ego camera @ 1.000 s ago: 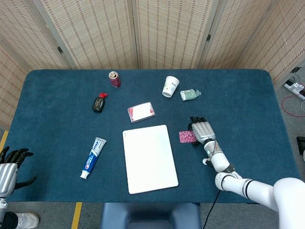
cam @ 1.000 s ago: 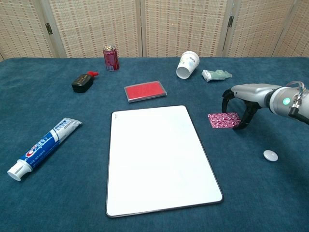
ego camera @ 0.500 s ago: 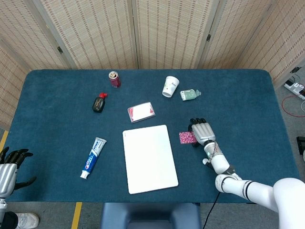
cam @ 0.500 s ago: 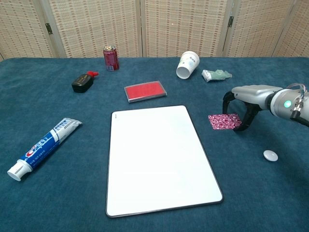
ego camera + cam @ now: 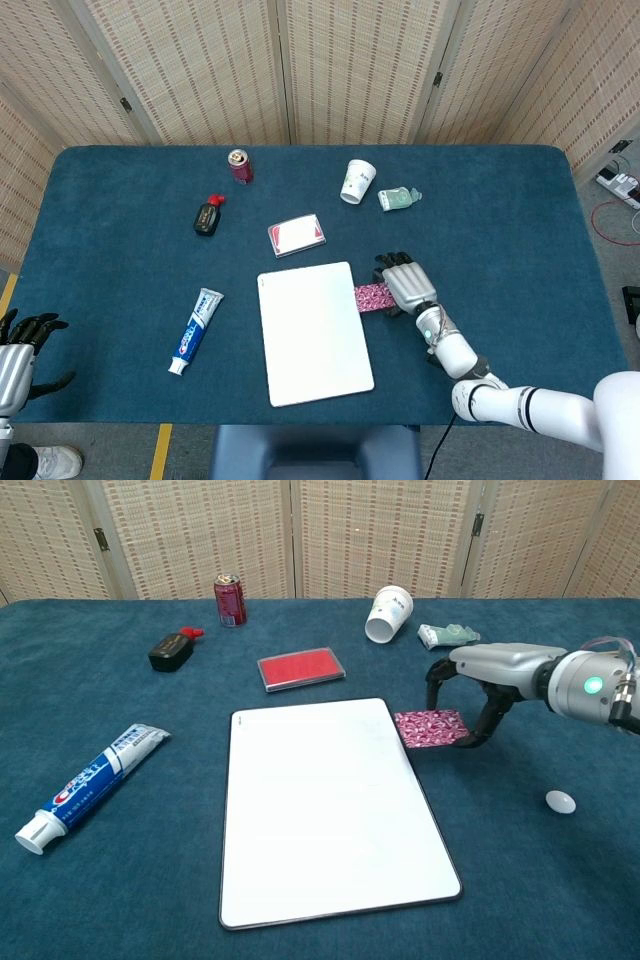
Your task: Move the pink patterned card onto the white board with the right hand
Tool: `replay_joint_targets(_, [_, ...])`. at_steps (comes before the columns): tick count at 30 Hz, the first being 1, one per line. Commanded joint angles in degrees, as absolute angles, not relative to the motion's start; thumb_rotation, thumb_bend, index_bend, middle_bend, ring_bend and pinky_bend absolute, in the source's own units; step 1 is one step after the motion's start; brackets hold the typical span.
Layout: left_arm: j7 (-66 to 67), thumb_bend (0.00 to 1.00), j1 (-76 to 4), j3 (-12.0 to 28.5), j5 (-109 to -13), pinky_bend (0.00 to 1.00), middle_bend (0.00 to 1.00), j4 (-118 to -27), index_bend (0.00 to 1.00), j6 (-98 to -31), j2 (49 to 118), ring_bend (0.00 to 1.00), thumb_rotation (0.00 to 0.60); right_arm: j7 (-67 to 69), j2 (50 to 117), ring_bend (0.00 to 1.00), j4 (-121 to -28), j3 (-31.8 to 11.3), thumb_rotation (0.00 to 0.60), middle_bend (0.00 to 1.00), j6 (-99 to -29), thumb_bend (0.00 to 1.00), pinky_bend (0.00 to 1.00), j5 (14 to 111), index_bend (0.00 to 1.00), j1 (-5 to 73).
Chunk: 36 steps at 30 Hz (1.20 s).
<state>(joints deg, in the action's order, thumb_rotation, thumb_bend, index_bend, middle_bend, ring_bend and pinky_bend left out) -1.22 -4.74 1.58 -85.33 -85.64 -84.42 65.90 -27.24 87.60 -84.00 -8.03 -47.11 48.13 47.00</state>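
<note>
The pink patterned card point(image 5: 372, 297) point(image 5: 428, 728) sits just off the right edge of the white board point(image 5: 314, 332) point(image 5: 325, 805), its left edge meeting the board's rim. My right hand point(image 5: 405, 284) point(image 5: 470, 695) arches over the card's right end and pinches it between thumb and fingers. Whether the card is lifted or lies on the cloth I cannot tell. My left hand point(image 5: 20, 350) hangs off the table's lower left corner, fingers apart and holding nothing; only the head view shows it.
Behind the board lie a red case point(image 5: 301, 668), a black bottle point(image 5: 171, 651), a red can point(image 5: 229, 600), a tipped white cup point(image 5: 389, 613) and a small green bottle point(image 5: 447, 634). A toothpaste tube point(image 5: 90, 785) lies left of the board. A white disc point(image 5: 560, 801) lies near the right hand.
My right hand has moved left toward the board, taking the pink card with it up to the board's right edge. The left hand has stayed put.
</note>
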Motion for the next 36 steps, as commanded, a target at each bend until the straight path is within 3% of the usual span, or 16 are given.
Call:
replay_joint_targets(1, [-1.3, 0.09, -4.6, 1.6, -85.3, 0.0, 0.24, -85.7, 0.32, -84.5, 65.8, 0.22, 0.6, -28.8, 88.3, 0.09, -86.0, -7.5, 0.6, 0.15, -46.6, 0.28, 0.08, 49.5, 0.45, 48.7])
replay_joint_targets(11, [-1.8, 0.09, -4.5, 1.7, -85.0, 0.0, 0.24, -85.0, 0.32, -84.5, 65.9, 0.22, 0.6, -34.2, 94.6, 0.09, -84.1, -7.0, 0.6, 0.14, -45.7, 0.28, 0.08, 47.5, 0.43, 53.7])
replay_joint_targets(16, [-2.1, 0.09, -4.5, 1.7, -85.0, 0.0, 0.24, -84.4, 0.32, -84.4, 66.0, 0.22, 0.6, -31.3, 95.6, 0.06, -83.3, -6.8, 0.6, 0.13, -47.4, 0.28, 0.08, 52.1, 0.19, 53.0])
replay_joint_targets(21, [-1.9, 0.09, -4.6, 1.8, -85.2, 0.0, 0.24, -84.3, 0.32, -84.4, 66.3, 0.22, 0.6, -27.7, 92.6, 0.06, -85.6, -5.7, 0.6, 0.12, -50.2, 0.28, 0.08, 57.0, 0.1, 50.4])
replay_joint_targets(25, [-1.4, 0.09, -4.9, 1.8, -85.6, 0.0, 0.24, -84.8, 0.32, -84.4, 66.4, 0.22, 0.6, -25.3, 88.8, 0.06, -89.0, -4.3, 0.6, 0.13, -53.4, 0.28, 0.08, 61.2, 0.1, 47.6])
replay_joint_targets(30, [-0.5, 0.09, -5.3, 1.8, -86.2, 0.0, 0.24, -85.7, 0.32, -84.3, 66.3, 0.22, 0.6, -24.2, 82.2, 0.07, -94.5, -0.8, 0.6, 0.15, -58.9, 0.28, 0.08, 65.5, 0.22, 42.4])
replay_joint_targets(36, [0.3, 0.09, -5.6, 1.5, -86.5, 0.0, 0.24, -86.5, 0.32, -83.8, 66.6, 0.22, 0.6, -22.5, 76.0, 0.08, -97.4, 4.2, 0.6, 0.16, -64.7, 0.28, 0.08, 69.6, 0.3, 35.7])
